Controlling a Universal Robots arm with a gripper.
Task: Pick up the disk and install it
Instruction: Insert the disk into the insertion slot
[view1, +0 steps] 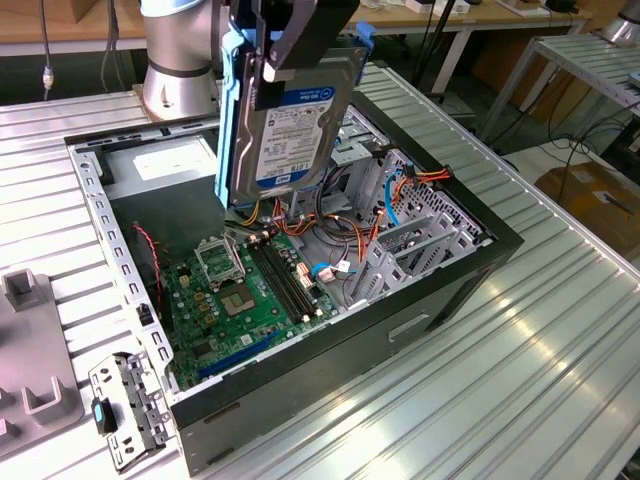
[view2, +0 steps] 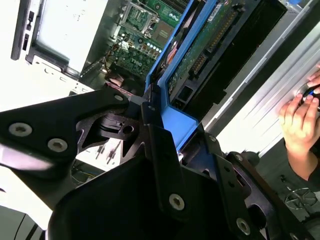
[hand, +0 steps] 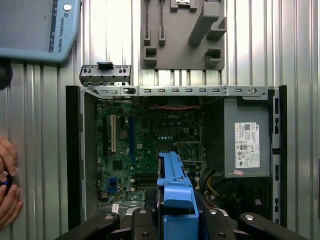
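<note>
The disk (view1: 298, 125) hangs clear of the desk, lifted above the open case (view1: 330, 365) and gripped near its top edge by the pincer (view1: 272, 78). It stands on edge, nearly upright with a slight tilt. In the exterior view its silver face with a white and blue label shows, and a bright blue carrier rail runs down the side at the exterior view's left. In the second wrist view its other face shows a green circuit board (view2: 210, 45) framed by the blue carrier.
</note>
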